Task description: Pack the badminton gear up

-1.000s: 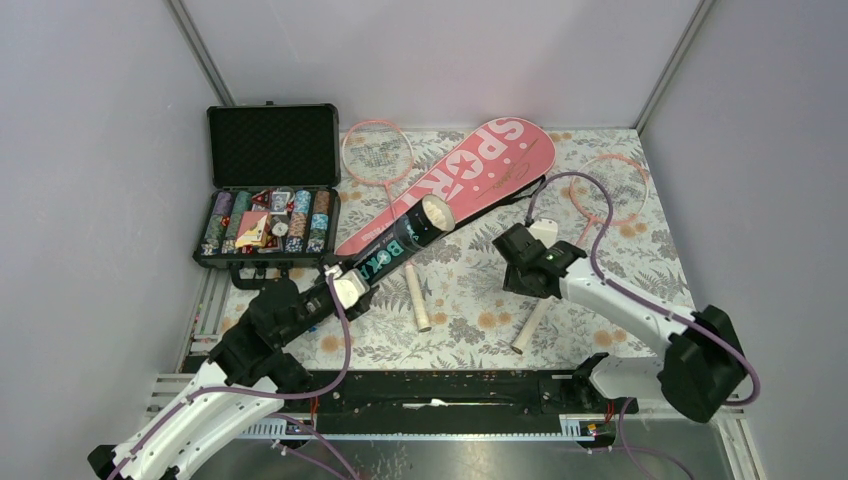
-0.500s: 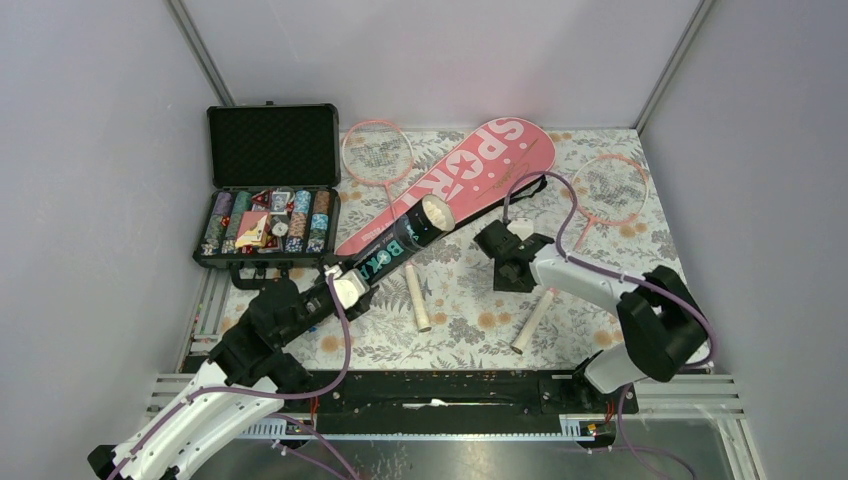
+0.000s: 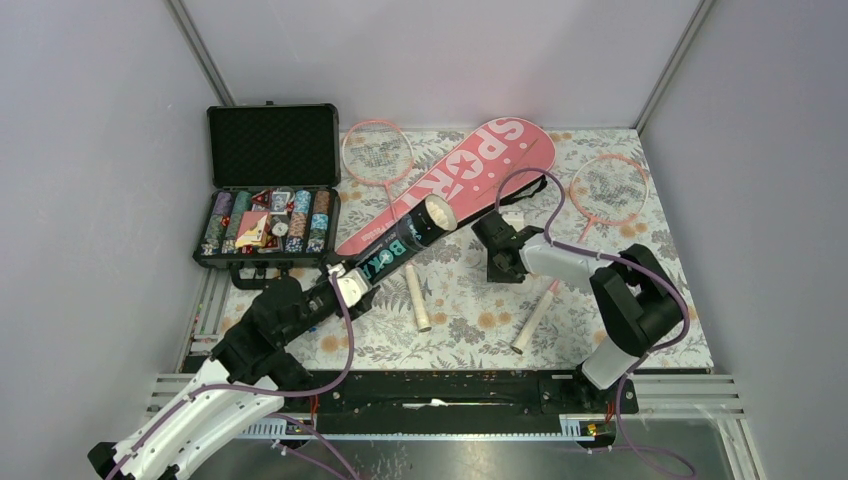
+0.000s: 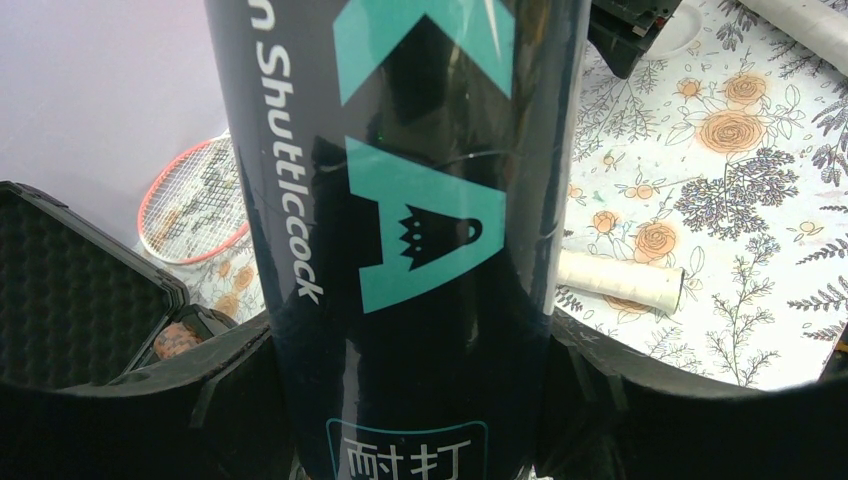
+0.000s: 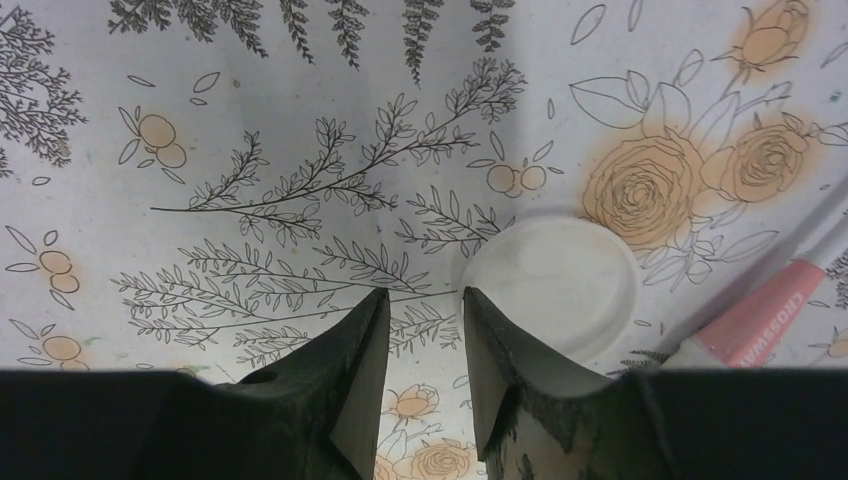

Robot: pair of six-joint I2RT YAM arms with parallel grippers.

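Note:
My left gripper [image 3: 345, 288] is shut on the long black tube [image 3: 400, 245] with teal lettering [image 4: 410, 230], which slants up to the right with its open end [image 3: 437, 213] by the pink SPORT bag [image 3: 470, 172]. Over the floral cloth to the right of the tube's mouth, my right gripper [image 3: 493, 258] points down. Its jaws [image 5: 420, 292] stand a narrow gap apart with nothing between them. A white round lid [image 5: 550, 280] lies flat under the right fingertip. One pink racket [image 3: 378, 153] lies by the bag, the other [image 3: 608, 188] at the right.
An open black case of poker chips [image 3: 268, 215] stands at the left. Two white racket handles [image 3: 417, 298] [image 3: 530, 322] lie on the cloth between the arms. A pink racket shaft [image 5: 760, 320] runs beside the lid. Grey walls close in the table.
My right arm has swung left toward the tube's open end, and its jaws have narrowed. The left arm and the tube have not moved.

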